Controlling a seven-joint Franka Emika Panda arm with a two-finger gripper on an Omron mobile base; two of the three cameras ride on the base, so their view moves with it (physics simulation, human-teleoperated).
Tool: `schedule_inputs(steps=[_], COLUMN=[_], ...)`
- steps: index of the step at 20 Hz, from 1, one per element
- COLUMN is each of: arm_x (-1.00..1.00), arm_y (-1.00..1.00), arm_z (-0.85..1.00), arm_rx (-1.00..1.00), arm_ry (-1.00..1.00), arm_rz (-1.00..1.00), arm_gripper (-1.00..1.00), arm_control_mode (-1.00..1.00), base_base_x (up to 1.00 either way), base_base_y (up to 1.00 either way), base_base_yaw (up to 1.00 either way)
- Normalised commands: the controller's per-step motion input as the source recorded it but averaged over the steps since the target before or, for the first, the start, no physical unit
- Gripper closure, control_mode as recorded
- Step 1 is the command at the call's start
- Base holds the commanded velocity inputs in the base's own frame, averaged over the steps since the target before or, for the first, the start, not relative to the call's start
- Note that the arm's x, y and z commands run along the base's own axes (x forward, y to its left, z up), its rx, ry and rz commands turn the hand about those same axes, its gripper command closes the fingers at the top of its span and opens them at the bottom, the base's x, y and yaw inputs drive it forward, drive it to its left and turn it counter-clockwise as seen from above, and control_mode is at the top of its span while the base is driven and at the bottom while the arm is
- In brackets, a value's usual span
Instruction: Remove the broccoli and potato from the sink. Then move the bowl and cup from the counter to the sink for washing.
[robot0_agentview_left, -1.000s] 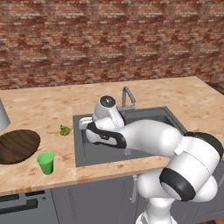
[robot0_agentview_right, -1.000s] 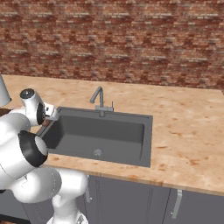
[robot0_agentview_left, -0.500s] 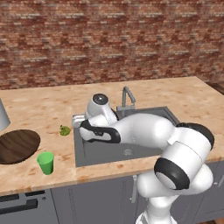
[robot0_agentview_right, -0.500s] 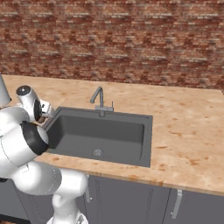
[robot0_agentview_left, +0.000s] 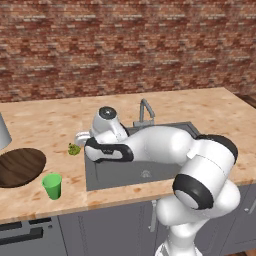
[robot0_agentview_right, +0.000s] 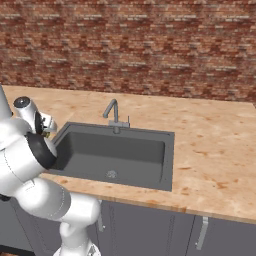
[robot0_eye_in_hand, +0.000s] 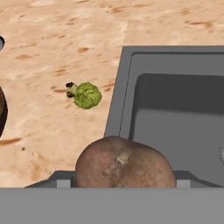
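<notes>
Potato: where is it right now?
In the hand view the potato sits between the gripper's jaws, over the sink left rim, the broccoli on the counter beyond.

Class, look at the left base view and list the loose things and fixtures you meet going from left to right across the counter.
bowl → cup → broccoli → faucet
</notes>
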Motion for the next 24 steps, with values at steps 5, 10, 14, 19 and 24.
schedule_inputs(steps=[5, 10, 14, 19, 24], arm_x=[-0.01, -0.07, -0.08, -0.11, -0.18], arm_y=[0.27, 0.22, 0.17, 0.11, 0.04], arm_z=[0.0, 0.0, -0.04, -0.06, -0.08], arm_rx=[0.05, 0.08, 0.08, 0.04, 0.03], arm_ry=[0.0, 0.0, 0.0, 0.04, 0.07], arm_rz=[0.01, 0.03, 0.0, 0.0, 0.0], arm_gripper=[1.0, 1.0, 1.0, 1.0, 1.0], arm_control_mode=[-1.0, -1.0, -1.0, -1.0, -1.0], base_base_x=[0.0, 0.0, 0.0, 0.0, 0.0], base_base_y=[0.0, 0.0, 0.0, 0.0, 0.0], base_base_yaw=[0.0, 0.0, 0.0, 0.0, 0.0])
